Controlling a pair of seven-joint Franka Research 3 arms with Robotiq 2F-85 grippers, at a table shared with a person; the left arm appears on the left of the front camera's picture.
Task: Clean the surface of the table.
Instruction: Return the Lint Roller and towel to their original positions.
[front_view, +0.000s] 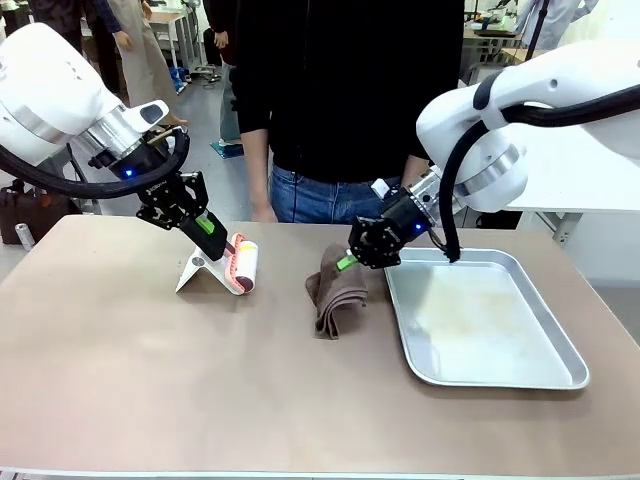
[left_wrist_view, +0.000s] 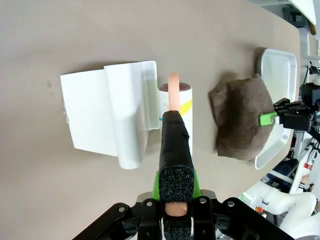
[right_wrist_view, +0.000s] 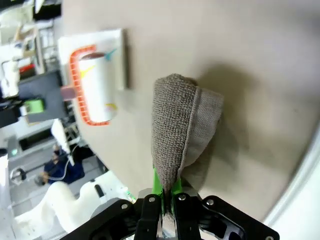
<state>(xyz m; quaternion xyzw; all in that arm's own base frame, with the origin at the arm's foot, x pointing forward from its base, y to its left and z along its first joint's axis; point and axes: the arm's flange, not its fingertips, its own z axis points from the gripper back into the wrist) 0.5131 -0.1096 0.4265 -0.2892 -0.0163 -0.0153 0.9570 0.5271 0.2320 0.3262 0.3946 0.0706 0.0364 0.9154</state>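
Note:
The beige-brown table (front_view: 180, 390) carries a white lint roller (front_view: 243, 265) with an orange handle, resting against a white stand (front_view: 197, 271). My left gripper (front_view: 215, 232) is shut on the roller's handle; in the left wrist view its jaws (left_wrist_view: 175, 131) pinch the handle above the roller (left_wrist_view: 181, 107). A folded brown cloth (front_view: 336, 295) lies at the table's middle. My right gripper (front_view: 350, 262) is shut on the cloth's upper edge, and the right wrist view shows the cloth (right_wrist_view: 181, 125) rising from the closed gripper (right_wrist_view: 167, 194).
A shiny silver tray (front_view: 480, 320) lies right of the cloth, its rim close to my right gripper. A person in a black top stands at the far edge (front_view: 330, 120). A brown bag (front_view: 25, 215) sits at the far left.

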